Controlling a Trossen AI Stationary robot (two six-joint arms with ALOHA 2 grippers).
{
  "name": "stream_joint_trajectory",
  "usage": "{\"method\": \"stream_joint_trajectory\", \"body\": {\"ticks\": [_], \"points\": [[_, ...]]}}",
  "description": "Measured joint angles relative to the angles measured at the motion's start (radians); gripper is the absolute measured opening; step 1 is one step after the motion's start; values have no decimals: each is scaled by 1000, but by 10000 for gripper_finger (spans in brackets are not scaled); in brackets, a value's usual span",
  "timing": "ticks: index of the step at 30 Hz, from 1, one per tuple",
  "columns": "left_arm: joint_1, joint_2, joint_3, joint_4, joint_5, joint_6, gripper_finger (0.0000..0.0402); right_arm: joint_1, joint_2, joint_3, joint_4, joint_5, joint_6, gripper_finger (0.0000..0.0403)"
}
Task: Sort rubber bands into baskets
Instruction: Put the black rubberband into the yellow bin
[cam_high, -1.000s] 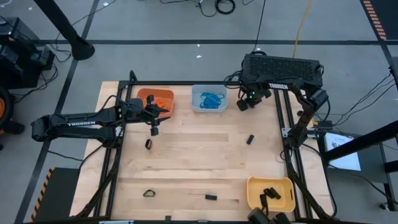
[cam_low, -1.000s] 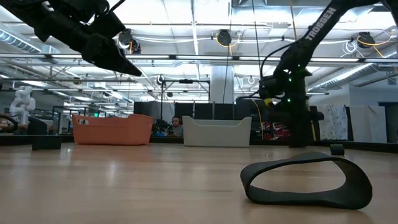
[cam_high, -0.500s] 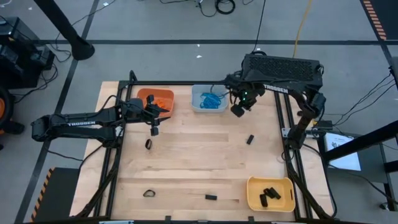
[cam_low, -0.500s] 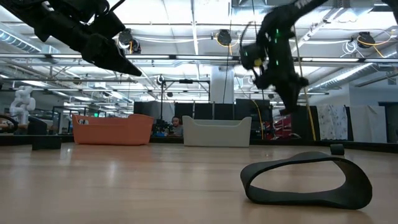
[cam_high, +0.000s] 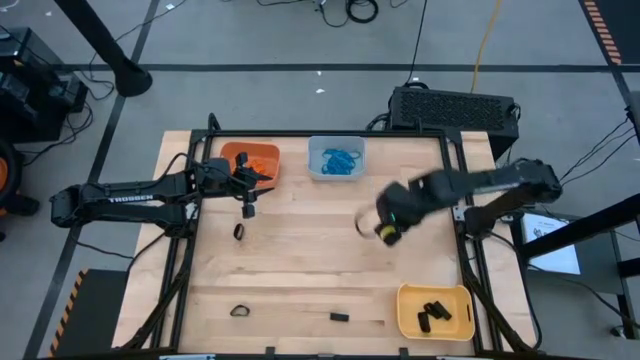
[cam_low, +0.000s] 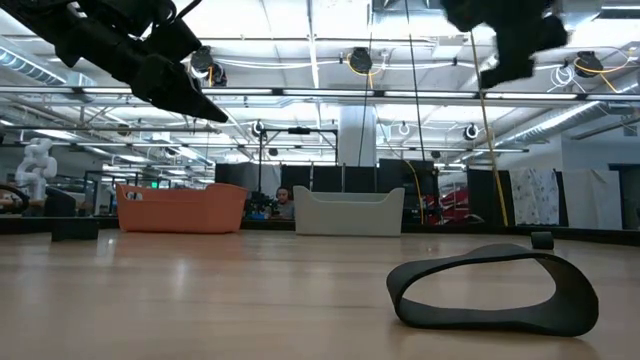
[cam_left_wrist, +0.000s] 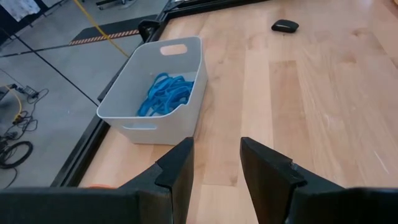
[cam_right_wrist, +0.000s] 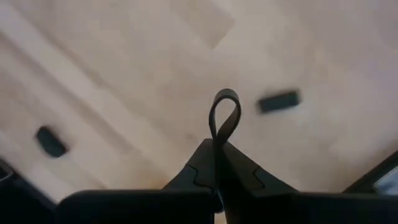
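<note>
My right gripper (cam_high: 388, 228) hangs above the middle right of the table, pointing down, shut on a black rubber band (cam_right_wrist: 224, 115). My left gripper (cam_left_wrist: 214, 167) stands open and holds nothing; it waits over the orange basket (cam_high: 250, 160), which holds orange bands, and faces the pale basket (cam_left_wrist: 155, 93) of blue bands. The yellow basket (cam_high: 435, 310) at the near right holds black bands. More black bands lie flat on the table (cam_high: 238, 231), (cam_high: 240, 310), (cam_high: 339, 317), one of them right in front of the low camera (cam_low: 490, 290). My right gripper pinches one end of the black band (cam_right_wrist: 216, 138) between its two fingertips. The fingers come from above, pointing down. The rest of the band stands out past the fingertips as an open loop, lifted clear of the table.
A black metal frame (cam_high: 455, 200) runs along the table's far, left and right edges. Under my right gripper, two black bands (cam_right_wrist: 278, 101), (cam_right_wrist: 50, 142) lie on the bare wood. The wood between the baskets is otherwise bare.
My right gripper has swung fast from the far edge beside the pale basket toward the table's middle, rising and rolling as it went. In the low view it has climbed to the top of the picture.
</note>
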Motion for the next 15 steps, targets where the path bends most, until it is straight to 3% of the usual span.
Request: {"method": "stream_joint_trajectory", "body": {"ticks": [7,15], "points": [[0,0,0,-1,0,-2,138,331,15,-107,135,3,413,0],[0,0,0,-4,70,-65,138,564,54,-182,310,-44,766,0]]}}
